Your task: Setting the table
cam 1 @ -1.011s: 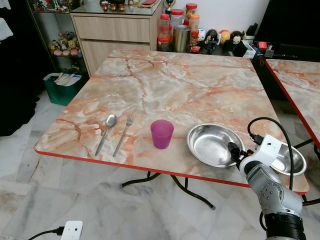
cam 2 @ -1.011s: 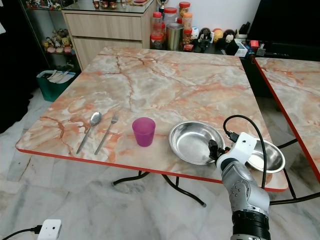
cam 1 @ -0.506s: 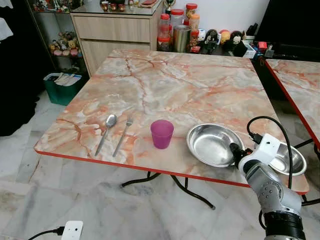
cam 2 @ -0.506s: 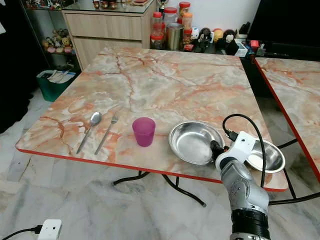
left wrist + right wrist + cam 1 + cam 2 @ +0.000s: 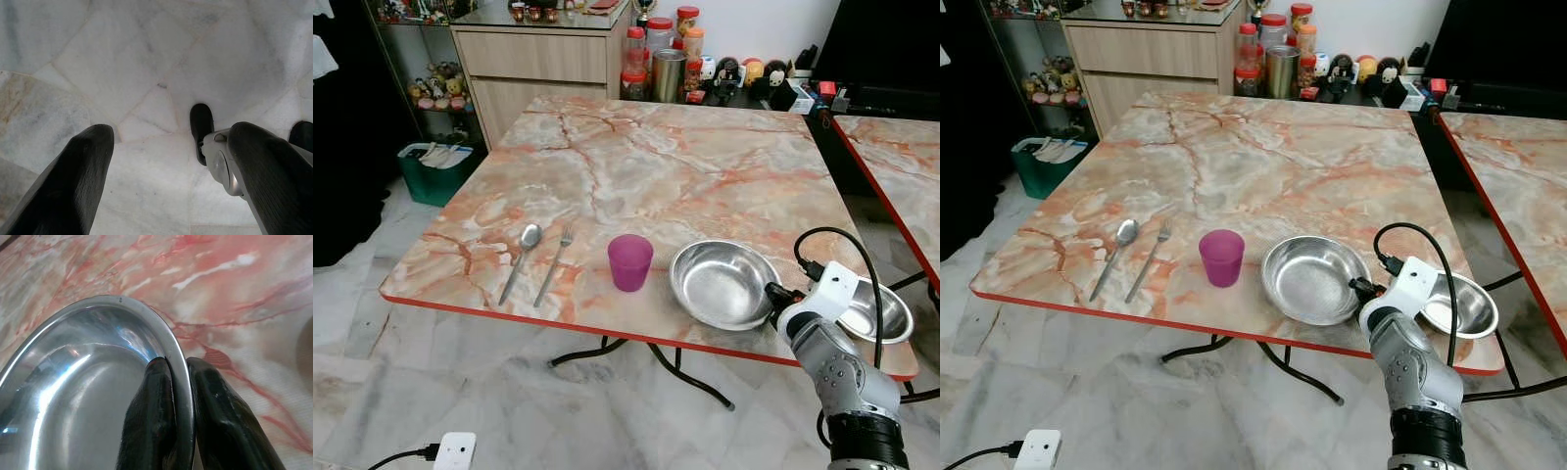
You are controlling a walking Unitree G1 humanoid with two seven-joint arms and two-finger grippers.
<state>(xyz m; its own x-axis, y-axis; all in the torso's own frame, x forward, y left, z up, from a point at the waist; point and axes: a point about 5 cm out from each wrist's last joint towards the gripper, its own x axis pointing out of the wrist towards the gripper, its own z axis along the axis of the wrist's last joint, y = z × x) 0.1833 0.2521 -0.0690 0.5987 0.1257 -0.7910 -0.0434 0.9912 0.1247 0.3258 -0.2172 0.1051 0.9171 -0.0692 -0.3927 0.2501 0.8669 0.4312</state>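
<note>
Pinching the steel plate's point(image 5: 722, 283) rim — right claw point(image 5: 180, 368), beside cup point(image 5: 630, 261).

bench point(image 5: 646, 166) — peach-grey marble, red edge | cup point(image 5: 630, 261) — magenta | bowl point(image 5: 722, 284) — shiny silver | floor point(image 5: 431, 382) — pale grey marble

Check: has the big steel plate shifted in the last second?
Yes. The big steel plate, pinched by the right pincer, slid left toward the purple cup.
</note>
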